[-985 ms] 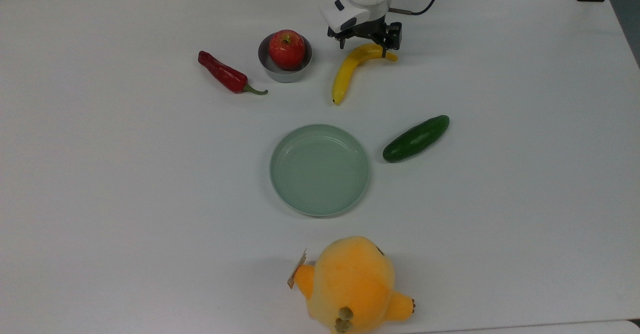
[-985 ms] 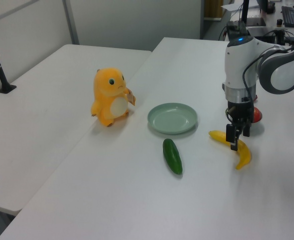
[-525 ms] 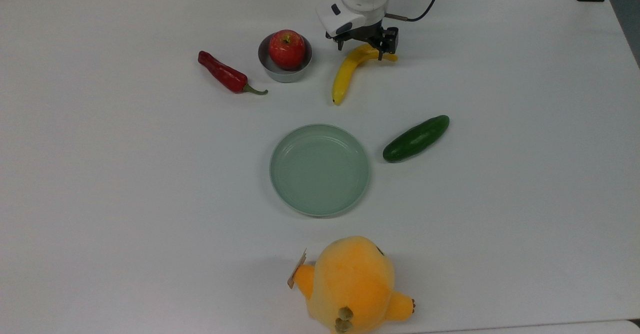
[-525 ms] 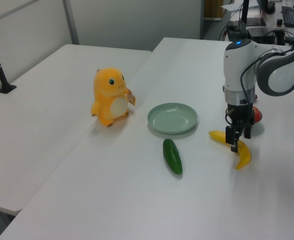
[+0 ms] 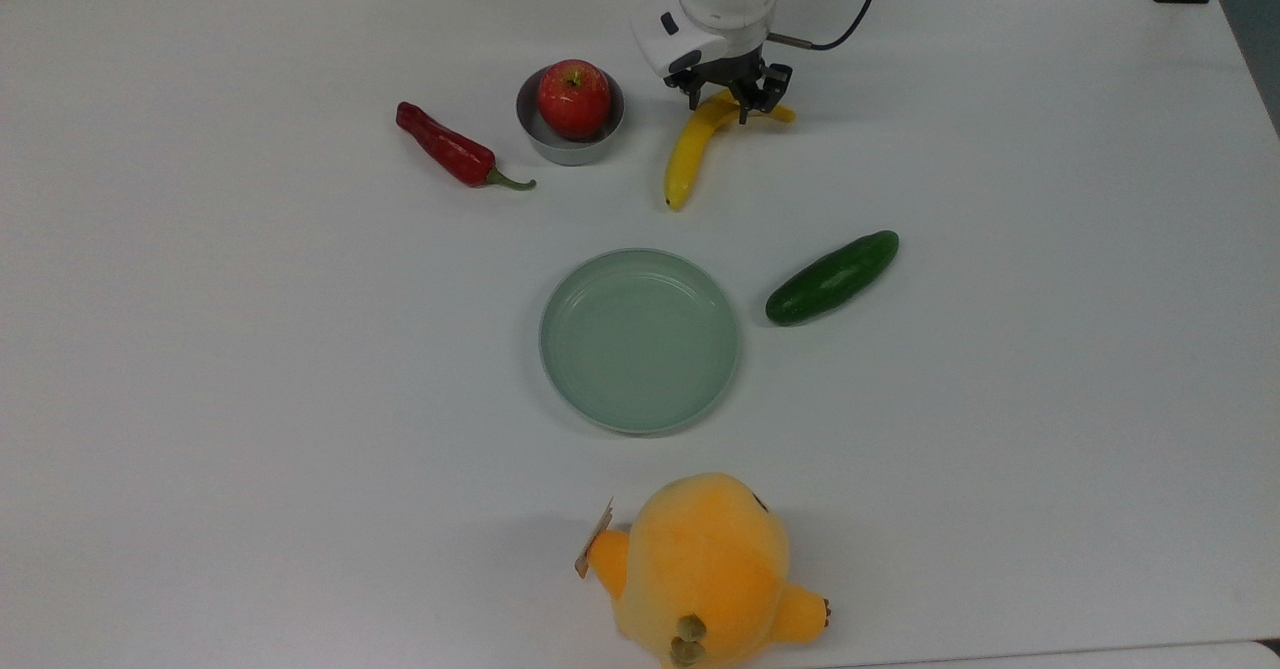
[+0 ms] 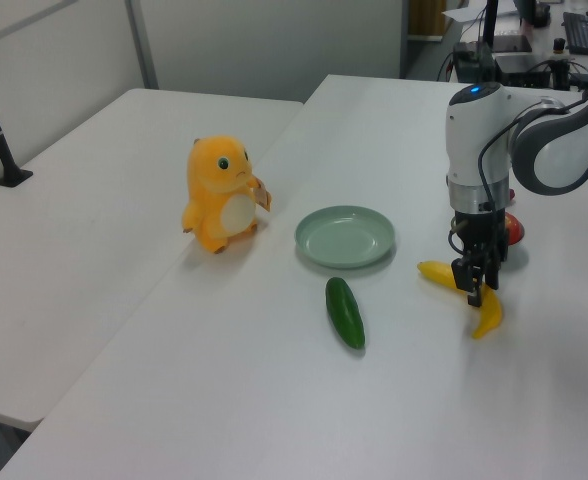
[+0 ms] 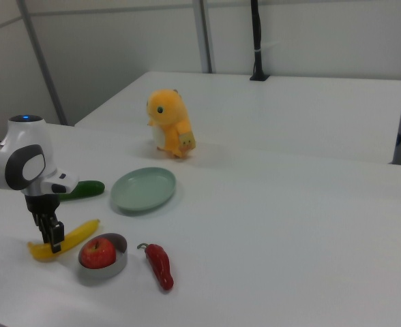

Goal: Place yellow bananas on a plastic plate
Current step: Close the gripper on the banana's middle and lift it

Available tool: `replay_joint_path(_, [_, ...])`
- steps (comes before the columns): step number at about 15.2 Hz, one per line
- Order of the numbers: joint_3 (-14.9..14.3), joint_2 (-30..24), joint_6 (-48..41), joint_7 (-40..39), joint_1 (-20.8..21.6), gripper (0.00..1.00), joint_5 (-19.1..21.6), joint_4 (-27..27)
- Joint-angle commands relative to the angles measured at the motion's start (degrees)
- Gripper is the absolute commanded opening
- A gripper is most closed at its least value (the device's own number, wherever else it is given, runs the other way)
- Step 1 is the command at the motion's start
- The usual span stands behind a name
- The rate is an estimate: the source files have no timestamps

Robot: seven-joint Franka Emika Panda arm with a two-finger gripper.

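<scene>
The gripper [image 5: 733, 107] is pointing straight down over the bend of the yellow banana [image 5: 692, 149], and its fingers are closing in on either side of the fruit; whether they are actually clamping it, I cannot tell. The banana is lying flat on the white table [image 5: 1000, 399], curving from under the fingers toward the plastic plate [image 5: 640, 341] with its dark tip nearest the plate, though the two are apart. In the left view the gripper [image 6: 477, 292] is sitting at the bend of the banana [image 6: 474, 298], with the plate [image 6: 345, 236] off to the left view's left.

In the top view, a grey metal bowl [image 5: 570, 115] holding a red apple [image 5: 574, 98] is sitting just to the top view's left of the banana, and a red chilli pepper [image 5: 450, 148] is lying farther left. A dark green cucumber [image 5: 832, 277] is resting near the plate on the top view's right. An orange plush toy [image 5: 705, 569] with a small paper tag [image 5: 593, 539] is standing at the near edge; no writing on the tag is readable.
</scene>
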Motion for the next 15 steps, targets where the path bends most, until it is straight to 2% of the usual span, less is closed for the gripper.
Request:
replay_joint_path(1, [0.1, 0.0, 1.4, 1.1, 0.0, 0.3, 0.4, -0.4])
replay_joint_path(3, [0.1, 0.0, 1.4, 1.1, 0.1, 0.08, 0.2, -0.4])
replay_joint_path(5, [0.1, 0.0, 1.4, 1.1, 0.1, 0.0, 0.0, -0.4])
replay_joint_path(9, [0.1, -0.4, 1.0, 1.1, 0.1, 0.0, 0.0, 0.2])
replay_joint_path(15, [-0.2, -1.0, -4.2, 1.1, -0.6, 0.0, 0.0, 5.4])
